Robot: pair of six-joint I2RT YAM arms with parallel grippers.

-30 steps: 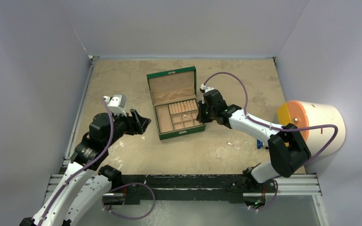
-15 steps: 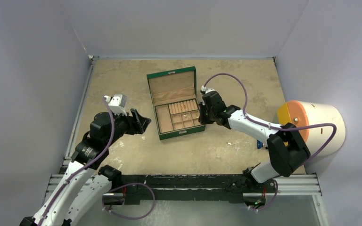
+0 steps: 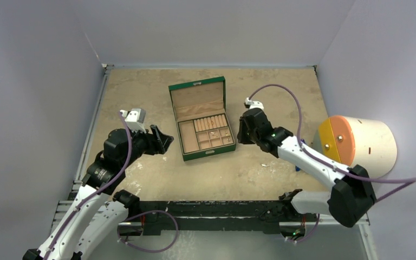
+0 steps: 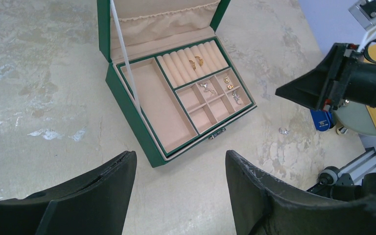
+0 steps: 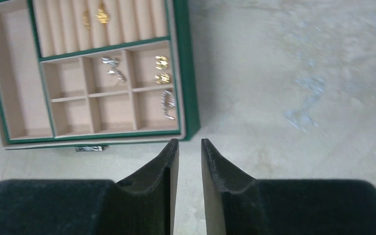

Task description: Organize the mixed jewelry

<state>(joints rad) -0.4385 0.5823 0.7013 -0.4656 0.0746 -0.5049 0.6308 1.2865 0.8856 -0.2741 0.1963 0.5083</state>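
The green box (image 3: 201, 120) lies open mid-table. Mixed jewelry sits inside it: gold rings (image 5: 100, 17) in the ring rolls, a silver piece (image 5: 112, 68), gold studs (image 5: 162, 71) and a thin silvery hoop (image 5: 168, 104) in the small compartments. One tiny silver piece (image 4: 284, 130) lies loose on the table right of the box. My right gripper (image 5: 190, 142) hovers just off the box's near right corner (image 5: 191, 132), its jaws a narrow gap apart with nothing between them. My left gripper (image 4: 178, 159) stands open and empty, left of and nearer than the box (image 4: 142, 142).
A blue clip-like tool (image 4: 321, 119) lies at the right, partly behind the right arm. A big white cylinder with an orange and yellow face (image 3: 357, 142) stands at the right edge. Walls close the table on three sides.
My right gripper has drawn back to the right from over the box's small compartments, and its jaws have parted slightly. The left arm has not moved.
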